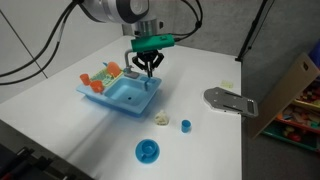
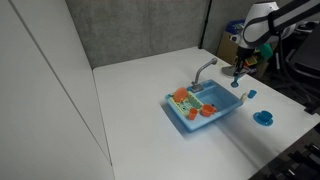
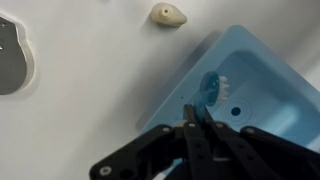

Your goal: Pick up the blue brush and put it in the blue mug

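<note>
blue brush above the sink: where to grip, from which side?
Likely the slim handle of the blue brush, away from its white head, from above: it is already held, in the air above the sink. The end effector hangs over it.

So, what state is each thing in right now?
pincer: shut, seemingly on the brush handle, raised above the sink.
blue brush: at the pincer tips, over the basin, not in the mug.
blue mug: upright on the table, no brush inside.
toy sink: upright, orange cups at one end.
tiny teal cup: standing on the table.
</note>
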Controlling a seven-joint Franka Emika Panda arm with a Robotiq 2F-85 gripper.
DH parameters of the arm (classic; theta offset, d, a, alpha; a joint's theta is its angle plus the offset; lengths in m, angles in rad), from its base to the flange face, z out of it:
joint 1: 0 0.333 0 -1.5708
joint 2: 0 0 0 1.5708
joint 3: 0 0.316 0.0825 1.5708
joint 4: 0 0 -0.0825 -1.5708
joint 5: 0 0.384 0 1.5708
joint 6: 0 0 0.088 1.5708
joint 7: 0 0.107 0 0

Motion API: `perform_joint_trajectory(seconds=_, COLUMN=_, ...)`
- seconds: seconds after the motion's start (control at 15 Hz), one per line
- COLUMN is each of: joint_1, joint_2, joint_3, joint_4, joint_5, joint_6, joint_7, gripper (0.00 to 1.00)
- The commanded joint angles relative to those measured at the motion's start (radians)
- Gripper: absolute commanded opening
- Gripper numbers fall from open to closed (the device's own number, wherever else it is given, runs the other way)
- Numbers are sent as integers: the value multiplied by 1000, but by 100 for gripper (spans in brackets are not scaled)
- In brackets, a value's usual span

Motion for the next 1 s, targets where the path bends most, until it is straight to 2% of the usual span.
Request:
perform_joint_trajectory(seconds=0.0, joint_1=-17, joint_2=-37, joint_3=2, joint_4=-53, joint_5=-17, joint_6=36, joint_7=10, gripper=2)
perform_joint_trajectory(seconds=0.27, joint_1=-30, joint_2=-75, joint_3=1, joint_4=-119, joint_5=-16, joint_6=69, joint_7=-1, gripper=3)
perform_joint_trajectory(seconds=0.67, joint_1=-32, joint_2=-196, joint_3=-24, joint_4=-289, joint_5=-41, joint_6=171, joint_7=9, gripper=3)
perform_joint_trajectory(seconds=0.93, joint_1=-28, joint_2=-268, joint_3=-58, joint_4=-349, joint_5=-78, joint_6=163, joint_7=25, gripper=3)
